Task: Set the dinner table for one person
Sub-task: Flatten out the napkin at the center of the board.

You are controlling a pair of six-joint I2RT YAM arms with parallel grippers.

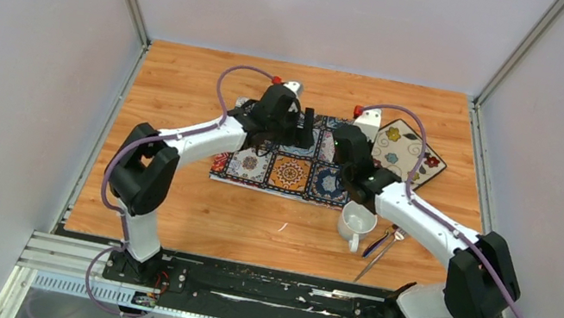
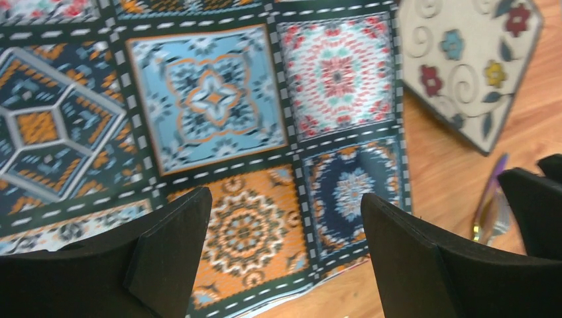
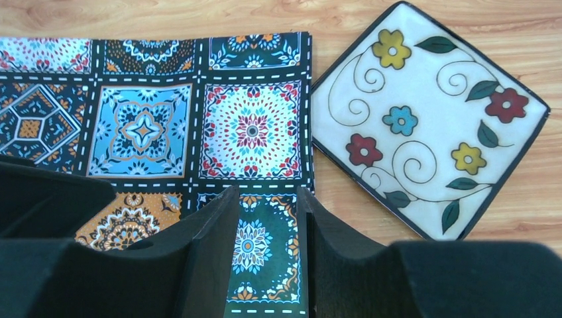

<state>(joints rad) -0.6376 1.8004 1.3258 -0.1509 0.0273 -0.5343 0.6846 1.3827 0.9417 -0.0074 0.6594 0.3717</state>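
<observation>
The dinner table (image 1: 168,191) is light orange-brown wood planks. On it lies a colourful tile-patterned placemat (image 1: 285,168), with a square white plate (image 1: 407,150) painted with flowers off its right edge. My left gripper (image 1: 304,130) hangs over the mat with its jaws wide open and empty; the left wrist view shows it (image 2: 285,225) above the mat's (image 2: 212,112) near-right tiles. My right gripper (image 1: 348,160) hovers over the mat's right end, open. In the right wrist view it (image 3: 267,199) has only a dark green tile in its gap, the plate (image 3: 424,112) to the right.
A white mug (image 1: 357,222) stands on the wood just below the mat's near-right corner. Cutlery with a purple handle (image 1: 381,246) lies to the mug's right, also seen as cutlery (image 2: 490,205) in the left wrist view. White walls close in the table's left, far and right sides.
</observation>
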